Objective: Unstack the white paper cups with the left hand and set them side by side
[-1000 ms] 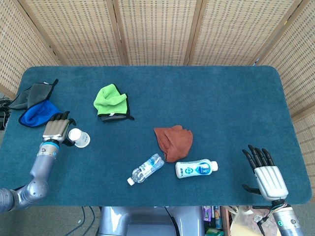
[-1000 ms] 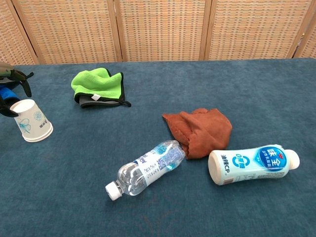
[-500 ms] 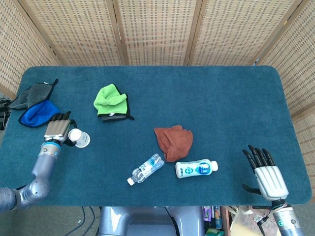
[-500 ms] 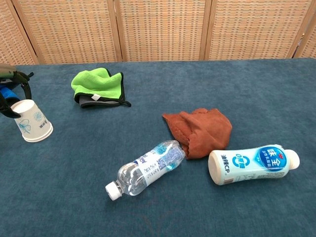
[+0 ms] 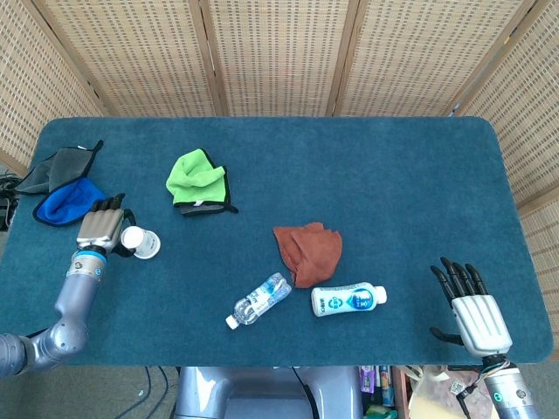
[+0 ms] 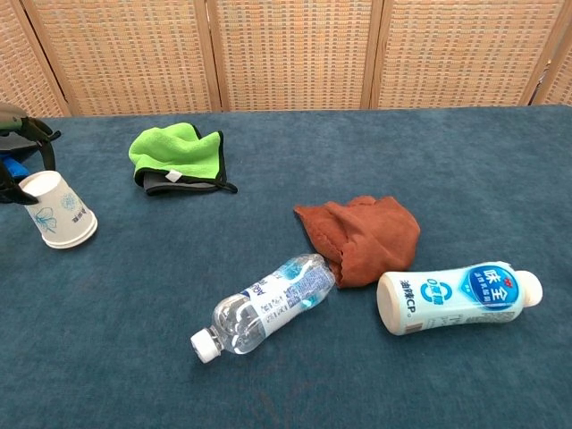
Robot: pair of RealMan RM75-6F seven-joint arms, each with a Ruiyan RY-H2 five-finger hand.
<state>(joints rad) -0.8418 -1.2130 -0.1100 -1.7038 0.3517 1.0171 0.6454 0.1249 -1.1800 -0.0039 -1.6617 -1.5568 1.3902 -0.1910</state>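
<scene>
A white paper cup (image 5: 141,243) (image 6: 59,211) with a faint blue print stands upside down near the table's left edge, tilted, its wide rim toward the table. I cannot tell whether it is one cup or a nested stack. My left hand (image 5: 100,229) (image 6: 15,154) grips its narrow upper end, fingers curled around it; in the chest view the frame edge cuts most of the hand off. My right hand (image 5: 470,305) hovers at the front right corner, fingers spread, holding nothing; only the head view shows it.
A blue cloth (image 5: 65,201) and a grey cloth (image 5: 54,168) lie just behind the left hand. Further right lie a green cloth (image 5: 198,180), a brown cloth (image 5: 308,250), a clear water bottle (image 5: 259,300) and a white drink bottle (image 5: 348,299).
The left hand and the cup have shifted slightly away from the front edge, and the cup leans a little more. The right hand has not moved.
</scene>
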